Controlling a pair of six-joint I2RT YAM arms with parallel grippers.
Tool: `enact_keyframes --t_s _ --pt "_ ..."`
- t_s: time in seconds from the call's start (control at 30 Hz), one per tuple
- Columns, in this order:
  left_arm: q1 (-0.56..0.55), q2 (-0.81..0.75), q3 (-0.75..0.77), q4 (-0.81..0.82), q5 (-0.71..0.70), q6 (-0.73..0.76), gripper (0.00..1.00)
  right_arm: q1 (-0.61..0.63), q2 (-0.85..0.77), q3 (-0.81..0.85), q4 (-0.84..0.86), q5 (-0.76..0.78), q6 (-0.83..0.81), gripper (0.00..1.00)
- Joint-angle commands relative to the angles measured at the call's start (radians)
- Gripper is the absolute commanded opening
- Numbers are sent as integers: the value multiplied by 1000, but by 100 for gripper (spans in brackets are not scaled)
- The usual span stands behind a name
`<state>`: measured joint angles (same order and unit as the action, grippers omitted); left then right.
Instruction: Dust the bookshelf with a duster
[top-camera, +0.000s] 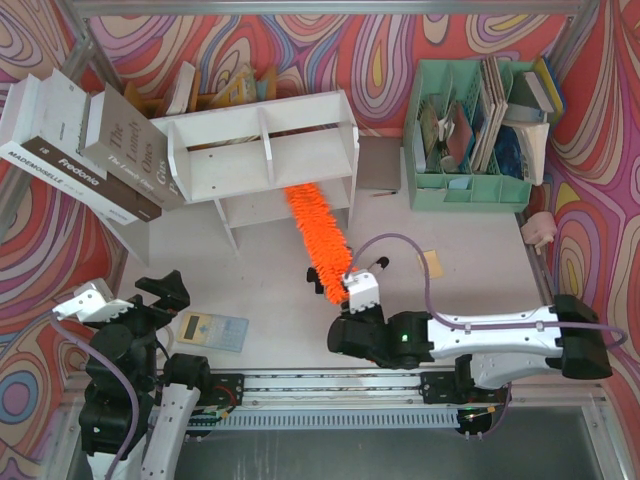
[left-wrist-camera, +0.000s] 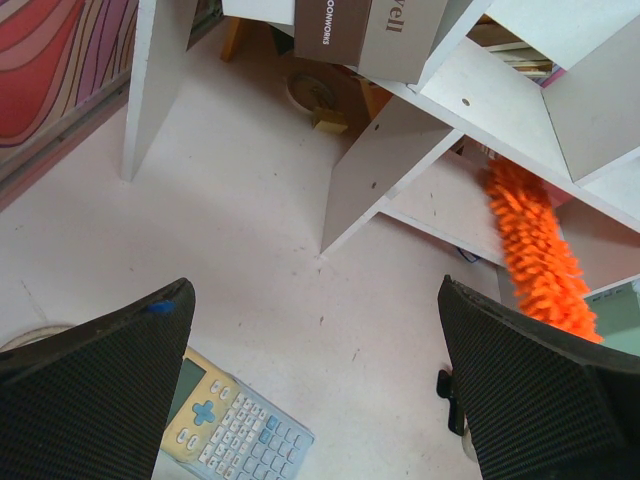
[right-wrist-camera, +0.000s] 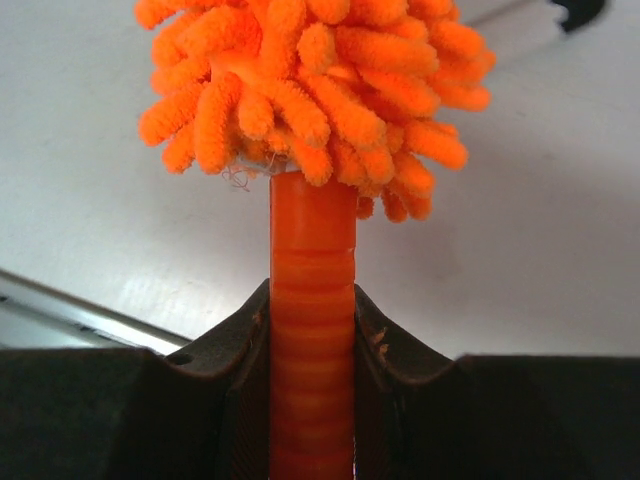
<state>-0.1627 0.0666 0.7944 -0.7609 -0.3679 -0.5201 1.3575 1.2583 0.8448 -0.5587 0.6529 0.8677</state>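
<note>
My right pincer (top-camera: 352, 292) pinches the duster (top-camera: 318, 232) by its ribbed handle, aiming the fluffy head into the lower tier of the bookshelf (top-camera: 270, 150), ready to sweep. My left pincer (top-camera: 132, 298) hangs spread wide, clear of the work, beside a calculator (top-camera: 212, 330).

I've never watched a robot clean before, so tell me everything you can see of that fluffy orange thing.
It is a duster: a long head of bright orange, fluffy, finger-like microfibre strands on a thin, ribbed orange plastic handle. The right pincer is shut on the handle, just below the head. The duster slants away from the arm, its far tip reaching into the lower tier of the white bookshelf.
</note>
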Motion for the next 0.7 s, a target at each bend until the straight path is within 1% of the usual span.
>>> enact_keyframes --t_s 0.0,0.1,0.23,0.33,0.4,0.47,0.53,0.6,0.67 --pt "2 -10 -11 13 -6 -4 98 2 -74 36 -245 156 233 0" --pt "2 -9 -12 15 -6 -4 99 4 -70 45 -147 107 123 0" --pt "2 -10 -11 12 -8 -4 99 42 39 106 64 34 -17 0" --pt "2 -9 -11 13 -9 -4 99 76 150 193 124 10 -79 0" --pt "2 -10 -11 12 -9 -4 98 88 212 230 136 -1 -85 0" --pt "2 -9 -12 12 -9 -4 99 89 230 230 138 -2 -68 0" --pt "0 -7 -12 15 -8 -4 98 89 205 201 100 30 -2 0" --pt "-1 -4 -12 14 -7 -3 98 89 156 165 5 90 105 0" --pt "-1 -2 -12 15 -3 -3 99 89 99 138 -146 162 268 0"
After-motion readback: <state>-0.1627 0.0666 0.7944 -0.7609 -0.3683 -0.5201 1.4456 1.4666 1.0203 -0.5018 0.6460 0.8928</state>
